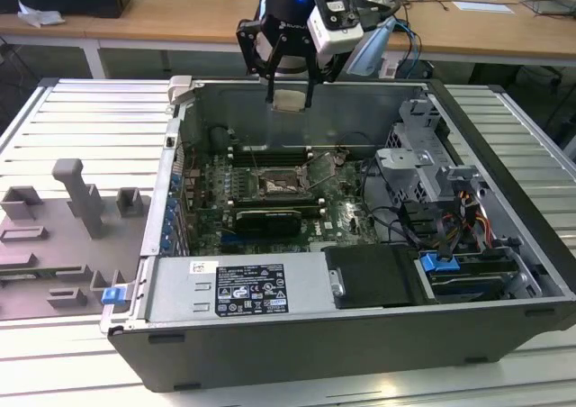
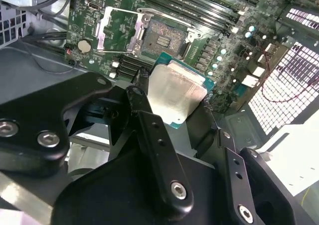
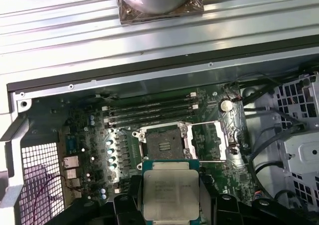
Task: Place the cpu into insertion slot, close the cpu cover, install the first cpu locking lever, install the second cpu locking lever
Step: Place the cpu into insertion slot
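Exterior view high over the open computer case [image 1: 270, 353]; both wrist views steeply down onto the insertion slot [image 3: 163, 144] [image 2: 162, 36].

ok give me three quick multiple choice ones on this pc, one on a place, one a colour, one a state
1. Where is the cpu relative to the insertion slot? A seated in it B held in the gripper, clear of it C lying across its rim
2. The circuit board around the slot is: A green B red C white
3. The cpu cover is: A shut over the slot B swung open C held in the gripper
Answers: 1 B, the gripper clamps it and the slot is bare; 2 A, green shows all round; 3 B, its frame stands off the slot.
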Motion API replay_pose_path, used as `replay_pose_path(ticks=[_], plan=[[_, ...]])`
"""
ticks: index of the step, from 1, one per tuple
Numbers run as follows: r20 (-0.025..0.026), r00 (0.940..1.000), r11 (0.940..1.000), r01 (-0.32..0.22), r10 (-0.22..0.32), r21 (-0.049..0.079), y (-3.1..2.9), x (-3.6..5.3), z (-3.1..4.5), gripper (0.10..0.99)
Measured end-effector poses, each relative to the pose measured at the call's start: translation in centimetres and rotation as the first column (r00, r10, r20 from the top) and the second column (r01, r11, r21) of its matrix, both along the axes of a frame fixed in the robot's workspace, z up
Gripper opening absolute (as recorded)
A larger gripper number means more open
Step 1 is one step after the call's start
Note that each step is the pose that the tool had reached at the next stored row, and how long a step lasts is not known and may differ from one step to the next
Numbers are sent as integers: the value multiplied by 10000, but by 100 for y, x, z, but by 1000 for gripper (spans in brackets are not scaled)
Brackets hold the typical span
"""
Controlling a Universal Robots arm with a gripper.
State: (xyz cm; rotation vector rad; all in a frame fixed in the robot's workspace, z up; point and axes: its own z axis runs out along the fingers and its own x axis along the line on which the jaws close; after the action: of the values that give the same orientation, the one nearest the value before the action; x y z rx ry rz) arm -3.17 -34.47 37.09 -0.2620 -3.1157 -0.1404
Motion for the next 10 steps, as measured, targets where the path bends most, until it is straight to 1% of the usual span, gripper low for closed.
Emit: replay_pose_path(ticks=[10], plan=[[-1,9980,9980,632,-632,-1,0,0,-3,541]])
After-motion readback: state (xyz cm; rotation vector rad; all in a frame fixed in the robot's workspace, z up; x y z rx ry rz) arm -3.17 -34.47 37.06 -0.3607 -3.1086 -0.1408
